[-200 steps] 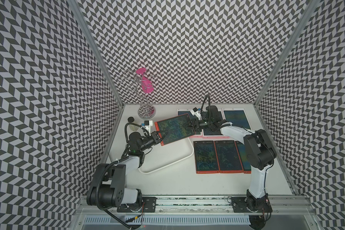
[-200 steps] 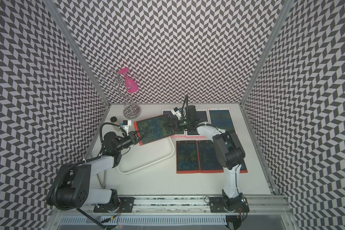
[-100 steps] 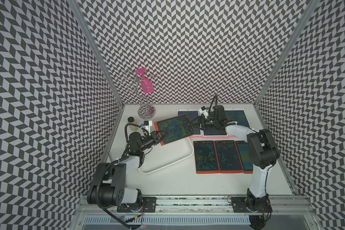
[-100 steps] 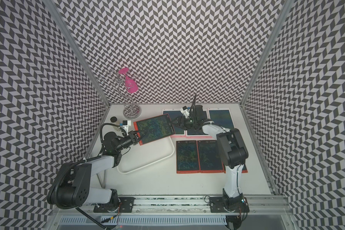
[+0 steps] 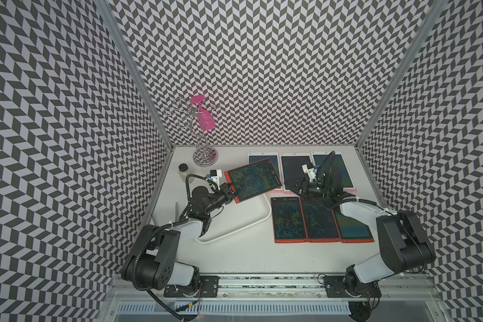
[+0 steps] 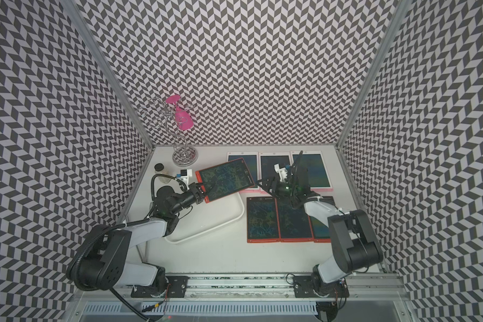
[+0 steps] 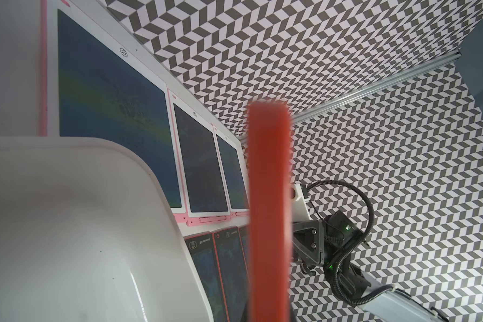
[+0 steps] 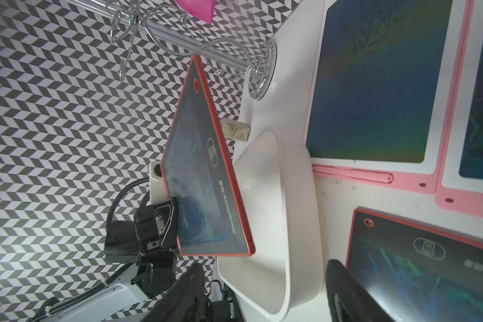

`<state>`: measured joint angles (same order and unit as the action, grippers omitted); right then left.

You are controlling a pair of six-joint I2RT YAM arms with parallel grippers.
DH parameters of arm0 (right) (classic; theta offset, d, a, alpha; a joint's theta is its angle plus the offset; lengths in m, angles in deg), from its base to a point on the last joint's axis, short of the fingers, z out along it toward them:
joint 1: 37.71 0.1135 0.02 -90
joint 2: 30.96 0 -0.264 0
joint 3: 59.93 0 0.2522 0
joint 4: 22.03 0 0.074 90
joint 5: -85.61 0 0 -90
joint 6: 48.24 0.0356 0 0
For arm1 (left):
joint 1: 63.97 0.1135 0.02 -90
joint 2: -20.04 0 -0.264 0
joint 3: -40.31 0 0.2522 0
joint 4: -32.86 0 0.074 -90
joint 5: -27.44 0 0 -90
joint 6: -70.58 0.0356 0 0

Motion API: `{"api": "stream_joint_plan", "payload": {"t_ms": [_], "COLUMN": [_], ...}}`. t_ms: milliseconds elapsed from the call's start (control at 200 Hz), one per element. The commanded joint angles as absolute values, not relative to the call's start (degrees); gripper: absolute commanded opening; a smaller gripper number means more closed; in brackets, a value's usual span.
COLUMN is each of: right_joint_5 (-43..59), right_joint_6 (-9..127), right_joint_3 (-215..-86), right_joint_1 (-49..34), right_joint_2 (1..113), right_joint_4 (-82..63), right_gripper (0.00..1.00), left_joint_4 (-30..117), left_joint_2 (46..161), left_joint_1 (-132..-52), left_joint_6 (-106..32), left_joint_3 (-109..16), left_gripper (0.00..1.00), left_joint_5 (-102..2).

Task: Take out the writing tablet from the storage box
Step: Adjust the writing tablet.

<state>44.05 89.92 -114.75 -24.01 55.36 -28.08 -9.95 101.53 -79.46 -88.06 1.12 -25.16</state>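
The writing tablet [image 5: 253, 178] [image 6: 225, 178] has a red frame and a dark scribbled screen. It hangs tilted in the air above the back of the storage box [image 5: 240, 230] [image 6: 212, 230], a shallow white tray. My left gripper [image 5: 232, 192] [image 6: 202, 192] is shut on the tablet's near left corner. The right wrist view shows this grip [image 8: 168, 223] on the tablet [image 8: 204, 181], with nothing lying in the storage box [image 8: 299, 223]. My right gripper [image 5: 294, 187] [image 8: 265, 267] stands open, holding nothing, a short way right of the tablet. The left wrist view sees the tablet's red edge [image 7: 268, 209].
Three white and pink tablets [image 5: 294, 170] lie along the back. Three red tablets [image 5: 290, 220] lie in front of them, right of the box. A wire stand with a pink cup [image 5: 204, 133] and a small jar [image 5: 183, 170] stand at the back left.
My right gripper has let go of the tablet's right end, opened wider and drawn back to the right. The left gripper still holds the tablet aloft.
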Motion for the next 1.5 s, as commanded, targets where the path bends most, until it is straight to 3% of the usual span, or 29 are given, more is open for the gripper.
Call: {"api": "stream_joint_plan", "payload": {"t_ms": [0,340,696,1492], "right_joint_5": [42.67,41.11,41.28,38.09], "right_joint_6": [96.23,102.31,107.43,109.14], "right_joint_3": [-109.34,-101.03,-99.96,-107.04], "right_joint_1": [-23.8,-23.36,-20.35,-14.68], "right_joint_2": [50.67,42.31,44.6,54.56], "right_joint_4": [-39.09,-45.96,-52.63,-58.07], "right_gripper": [0.68,0.67,0.62,0.51], "left_joint_4": [-18.1,-17.21,-16.48,-18.12], "left_joint_2": [102.67,102.37,103.17,105.55], "left_joint_1": [-82.21,-90.01,-95.18,-97.9], "left_joint_6": [-92.53,-94.99,-96.73,-98.52], "left_joint_3": [0.8,0.94,-0.73,-0.81], "left_gripper": [0.0,0.0,0.0,0.0], "left_joint_5": [-31.47,-43.92,-50.88,-50.97]}}
